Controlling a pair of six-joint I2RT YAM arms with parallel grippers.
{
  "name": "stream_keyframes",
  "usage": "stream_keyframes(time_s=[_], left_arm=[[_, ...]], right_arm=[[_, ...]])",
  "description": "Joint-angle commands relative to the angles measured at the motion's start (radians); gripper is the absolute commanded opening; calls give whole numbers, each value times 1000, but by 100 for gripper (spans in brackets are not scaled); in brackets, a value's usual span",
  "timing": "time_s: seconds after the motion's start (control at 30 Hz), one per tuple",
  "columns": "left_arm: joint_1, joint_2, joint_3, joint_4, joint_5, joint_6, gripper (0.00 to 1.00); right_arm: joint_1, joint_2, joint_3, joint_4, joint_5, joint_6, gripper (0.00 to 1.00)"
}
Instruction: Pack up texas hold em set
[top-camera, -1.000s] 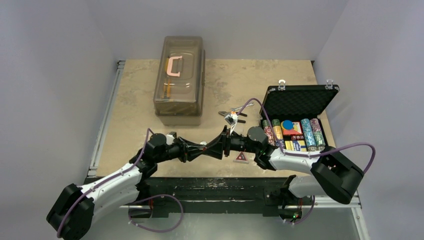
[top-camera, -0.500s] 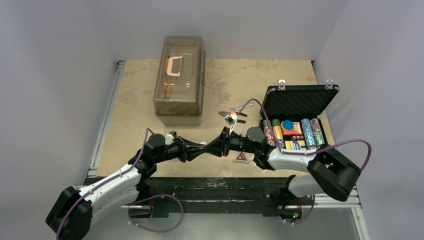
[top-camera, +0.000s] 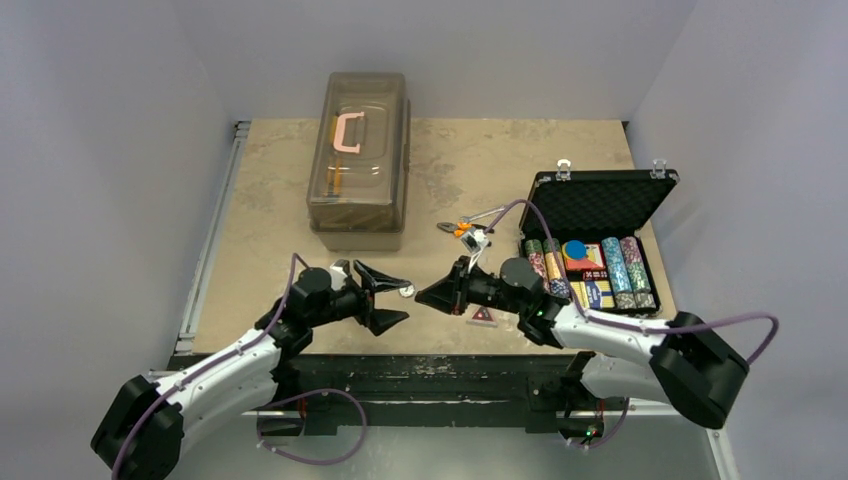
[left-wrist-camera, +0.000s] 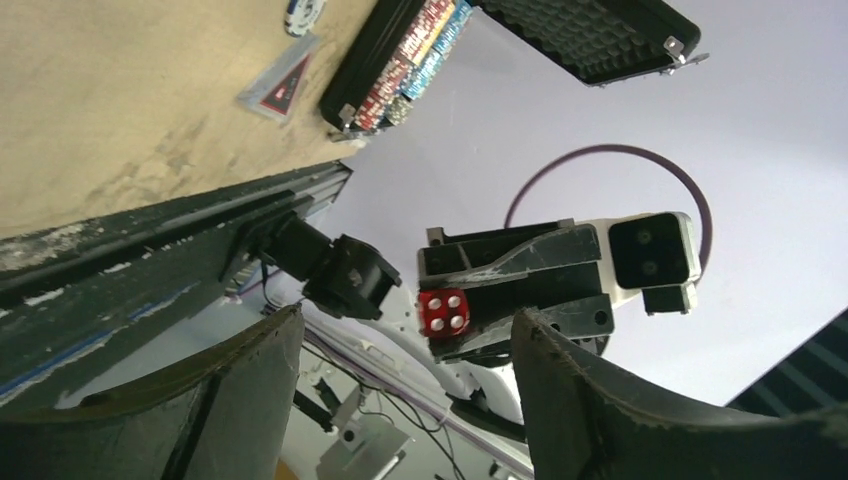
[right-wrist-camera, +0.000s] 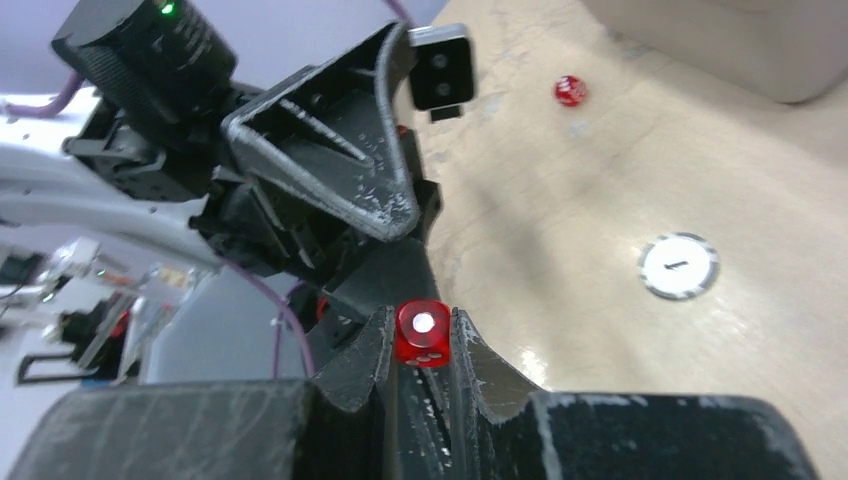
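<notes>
above the near edge of the table (top-camera: 270, 200), the right gripper (right-wrist-camera: 423, 326) pinches a small red die (right-wrist-camera: 423, 334) between its fingertips, facing the left gripper (top-camera: 405, 302), whose jaws stand spread wide and hold nothing. the black case (top-camera: 600, 203) lies open at the table's right side with rows of poker chips (top-camera: 612, 265) inside, the red triangle token (top-camera: 483, 316) flat on the table just off its near left corner. a second die (right-wrist-camera: 570, 90) and a round white button (right-wrist-camera: 679, 266) lie on the tabletop, with the translucent brown box (top-camera: 358, 165) farther back.
</notes>
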Motion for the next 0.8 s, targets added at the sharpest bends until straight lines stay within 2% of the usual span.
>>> stream_keyframes(time_s=[0.0, 0.1, 0.17, 0.2, 0.33, 0.4, 0.57, 0.67, 0.77], left_arm=[[3, -53, 43, -91, -52, 177, 74], [4, -114, 92, -214, -131, 352, 75], [4, -142, 180, -358, -175, 503, 75], [4, -145, 233, -450, -195, 580, 75], [6, -102, 479, -643, -216, 851, 75], [6, -59, 607, -706, -217, 961, 75], [6, 130, 1011, -864, -170, 1190, 75], [5, 247, 1214, -948, -136, 1280, 75], [6, 331, 1326, -989, -140, 1328, 75]], right_arm=[[3, -156, 21, -346, 224, -87, 0], [-9, -284, 45, -617, 426, -100, 0], [-45, -348, 61, -784, 545, -81, 0], [-75, -377, 68, -865, 587, -67, 0], [-278, -439, 105, -1107, 644, -18, 0], [-362, -427, 139, -1174, 641, 3, 0], [-521, -314, 297, -1431, 809, 104, 0], [-633, -288, 328, -1464, 798, 108, 0], [-737, -291, 324, -1461, 759, 135, 0]])
